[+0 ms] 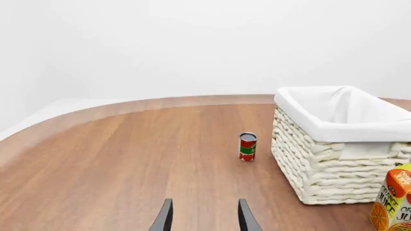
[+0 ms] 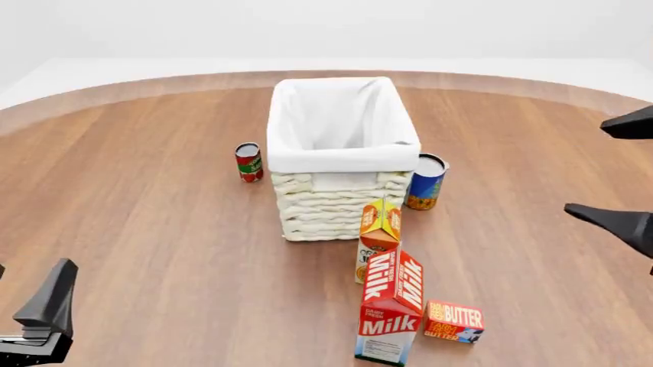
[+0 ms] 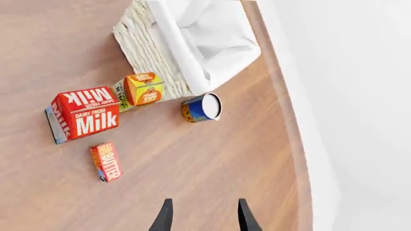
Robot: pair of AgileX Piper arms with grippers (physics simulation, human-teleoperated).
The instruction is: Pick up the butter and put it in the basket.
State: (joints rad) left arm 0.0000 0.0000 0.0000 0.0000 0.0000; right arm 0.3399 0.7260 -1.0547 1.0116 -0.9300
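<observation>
Red-orange butter (image 2: 453, 321) lies flat beside the milk (image 2: 391, 315), short of the basket (image 2: 337, 205), as the empty, open right gripper (image 3: 202, 216) should descend squarely across its narrow sides.

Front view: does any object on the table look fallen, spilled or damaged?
Nothing stands out. The butter lies flat on the table beside the upright milk carton. The juice carton and both cans stand upright around the basket. No spill or damage shows.
</observation>
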